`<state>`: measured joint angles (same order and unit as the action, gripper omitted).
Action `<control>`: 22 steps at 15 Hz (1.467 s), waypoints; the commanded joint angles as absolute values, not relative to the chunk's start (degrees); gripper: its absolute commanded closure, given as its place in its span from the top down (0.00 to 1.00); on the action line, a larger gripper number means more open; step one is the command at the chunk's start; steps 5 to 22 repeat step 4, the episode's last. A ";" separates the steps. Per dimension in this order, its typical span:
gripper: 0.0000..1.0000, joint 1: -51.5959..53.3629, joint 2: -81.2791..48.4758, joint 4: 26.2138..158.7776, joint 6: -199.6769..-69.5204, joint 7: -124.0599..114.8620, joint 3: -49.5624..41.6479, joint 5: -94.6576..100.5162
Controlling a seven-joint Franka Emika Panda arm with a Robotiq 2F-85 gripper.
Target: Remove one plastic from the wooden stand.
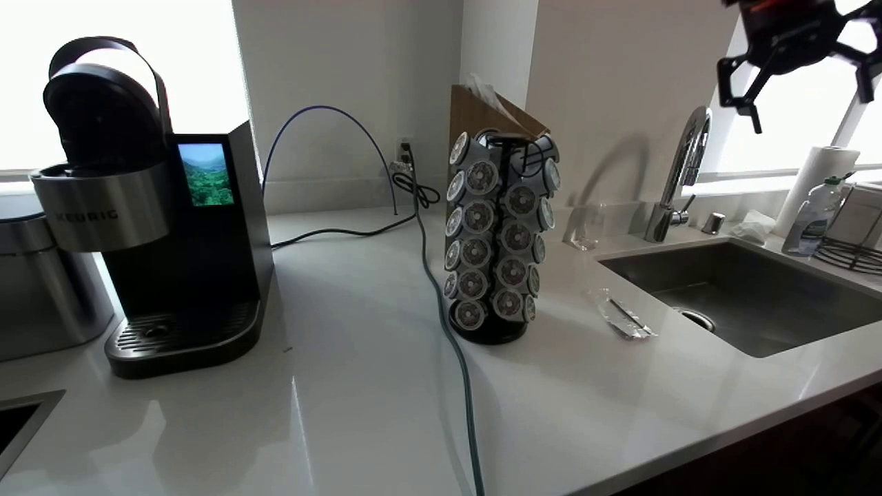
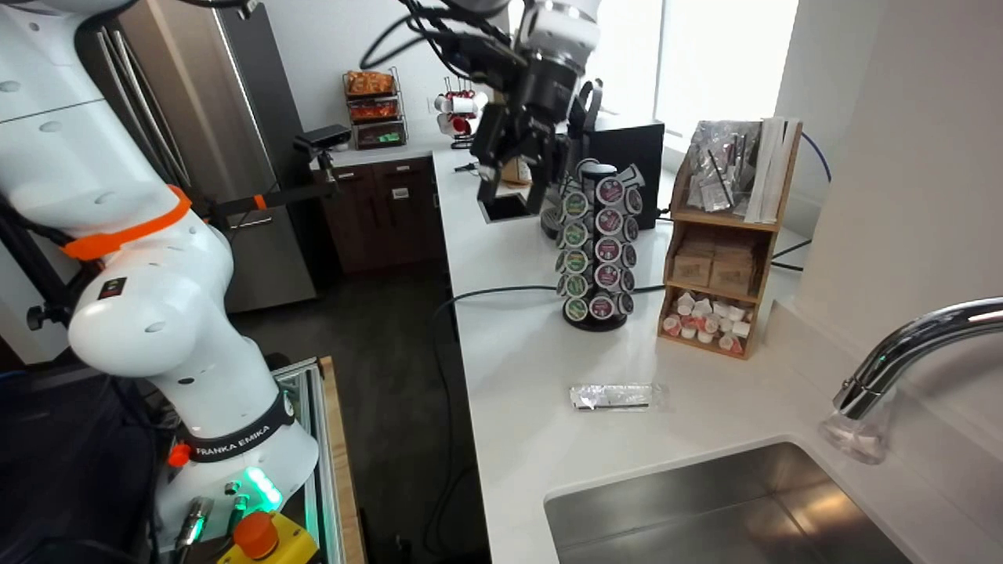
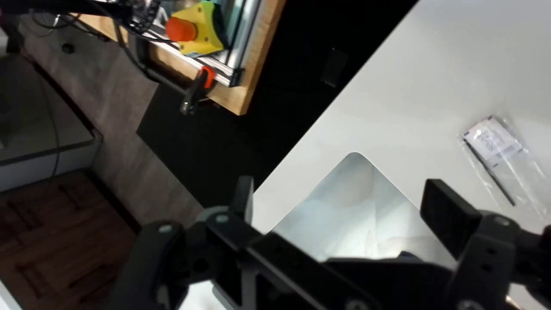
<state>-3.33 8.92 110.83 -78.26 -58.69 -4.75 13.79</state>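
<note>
The wooden stand (image 2: 725, 218) is a brown shelf unit on the counter, with clear plastic packets (image 2: 715, 176) and white sleeves in its slanted top compartment. In an exterior view the stand (image 1: 464, 114) is mostly hidden behind the pod rack, with some plastic (image 1: 484, 91) showing at its top. A clear plastic packet (image 2: 613, 396) with a dark stick lies flat on the counter; it also shows in the wrist view (image 3: 493, 144). My gripper (image 3: 344, 202) is open with nothing between its fingers. It is high above the counter, apart from the stand and packets.
A black carousel rack of coffee pods (image 2: 608, 251) stands beside the wooden stand. A black coffee machine (image 1: 207, 269) is farther along. A cable (image 1: 458, 358) crosses the counter. A sink (image 1: 751, 303) with a tall faucet (image 1: 682, 172) lies near the packet.
</note>
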 commanded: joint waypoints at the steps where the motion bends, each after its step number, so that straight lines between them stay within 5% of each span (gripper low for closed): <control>1: 1.00 -3.85 10.28 109.22 -75.25 -57.42 -2.76 13.90; 22: 1.00 -3.36 11.78 107.94 -73.47 -56.29 -1.76 14.15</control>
